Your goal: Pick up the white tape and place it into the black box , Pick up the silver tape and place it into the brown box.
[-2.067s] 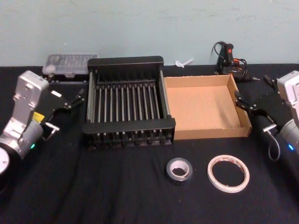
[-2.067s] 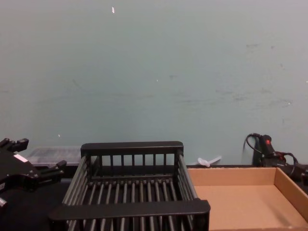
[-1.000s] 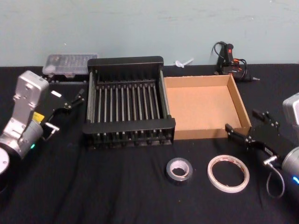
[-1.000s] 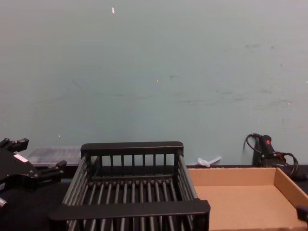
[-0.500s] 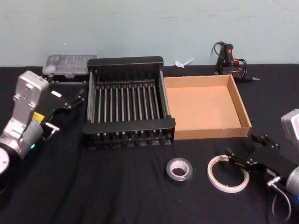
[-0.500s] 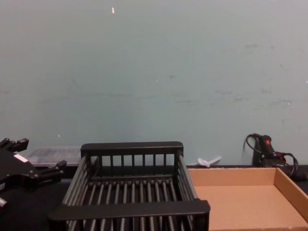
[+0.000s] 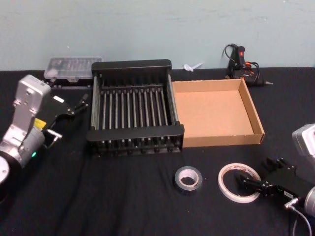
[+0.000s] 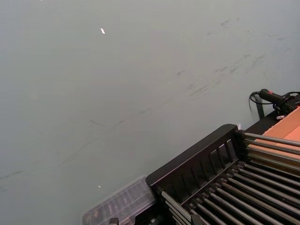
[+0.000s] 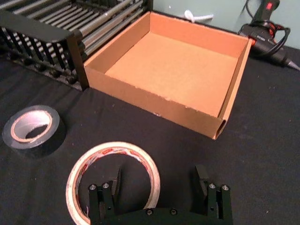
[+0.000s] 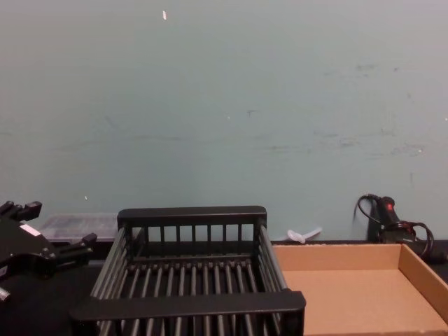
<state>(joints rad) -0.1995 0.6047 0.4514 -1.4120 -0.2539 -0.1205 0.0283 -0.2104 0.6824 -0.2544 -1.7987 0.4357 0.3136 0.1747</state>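
Right gripper (image 9: 159, 180) spread wide, straddling right rim of flat whitish translucent tape roll (image 9: 112, 180), near right. Thin rim could slip out on closing. Left gripper (image 7: 74, 105) parked far left, fingers spread.

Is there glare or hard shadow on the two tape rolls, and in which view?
Right wrist view: soft sheen on the silver tape wall, no hard shadow; the white tape evenly lit, open right tool straddling its rim. Head view: pale sheen on the silver tape's top; left tool parked by the black box.
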